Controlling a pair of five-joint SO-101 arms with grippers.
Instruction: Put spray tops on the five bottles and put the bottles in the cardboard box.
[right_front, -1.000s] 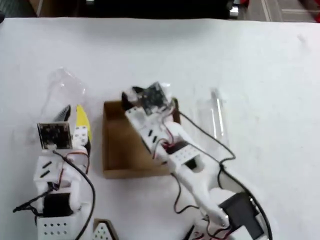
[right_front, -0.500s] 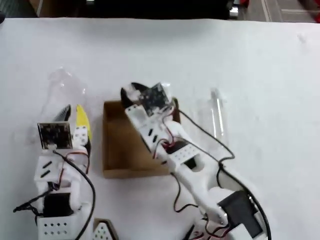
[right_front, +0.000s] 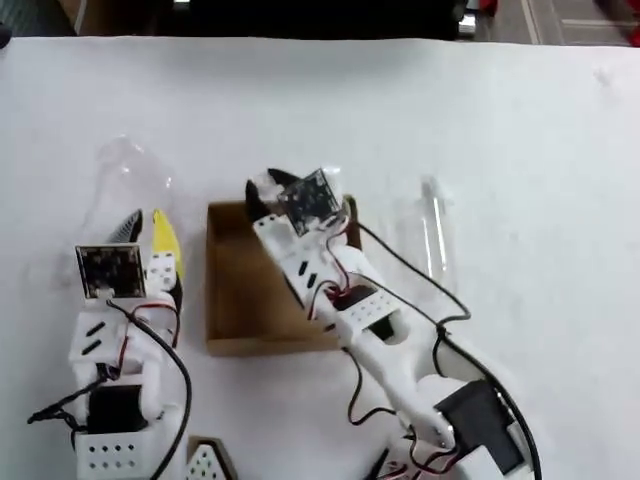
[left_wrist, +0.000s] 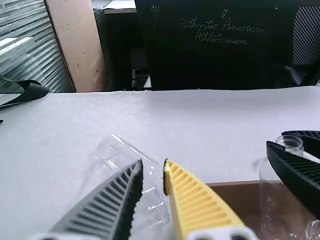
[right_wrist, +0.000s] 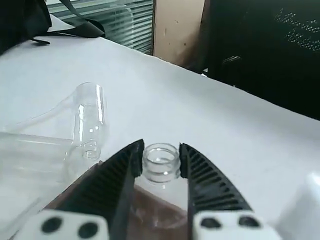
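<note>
1. The desk (right_front: 500, 120) looks just as it did a second ago. Nothing on it has slid or rolled.
2. The box (right_front: 235, 300) has not budged either. It lies between my two arms, open side up.
3. My right arm is the one thing that has stirred. The wrist swung a touch across the far end of the box and back again, with no real gain either way. I read that as settling the bottle into place.
4. The bottle (right_wrist: 161, 167) stands upright at that far end of the box with its neck bare and no spray top on it. I cannot tell whether its base already rests on the box floor.
5. A lying bottle (left_wrist: 112, 152) rests on the desk just beyond my left arm. The other lying bottle (right_front: 432, 225) lies past my right arm, on the side away from the box. Both are where they were, and I see no top on either.
6. My right pincer (right_wrist: 161, 146) is clenched on the bottle's neck, one finger against each side.
7. My left pincer (left_wrist: 152, 167) has kept still beside the box, fingers parted a little and holding nothing.
8. What this means for the job — I judge it barely begun. The one bottle at the box is there untopped, so it would have to be topped before it counts.
</note>
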